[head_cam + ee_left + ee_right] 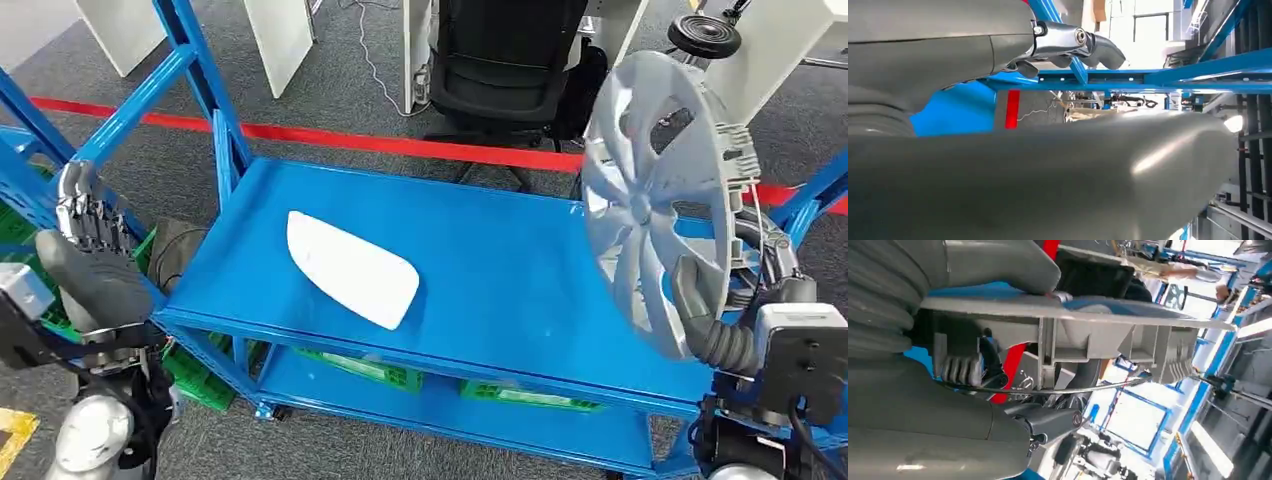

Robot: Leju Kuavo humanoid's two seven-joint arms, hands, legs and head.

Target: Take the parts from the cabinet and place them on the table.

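Note:
A silver wheel cover (655,195) stands upright over the right end of the blue table (480,300); my right hand (725,315) grips its lower rim. The right wrist view shows the cover's ribbed back (1088,335) between the thumb and fingers (1048,422). A white curved panel (350,268) lies flat on the table, left of centre. My left hand (90,265) hangs off the table's left edge, fingers straight and apart, holding nothing. In the left wrist view its fingers (1073,42) stretch out over blue framing.
Blue cabinet uprights (195,75) rise at the left. Green crates (380,368) sit on the lower shelf. A black office chair (505,60) and red floor tape (400,145) lie beyond the table. A blue post (815,190) stands at the right.

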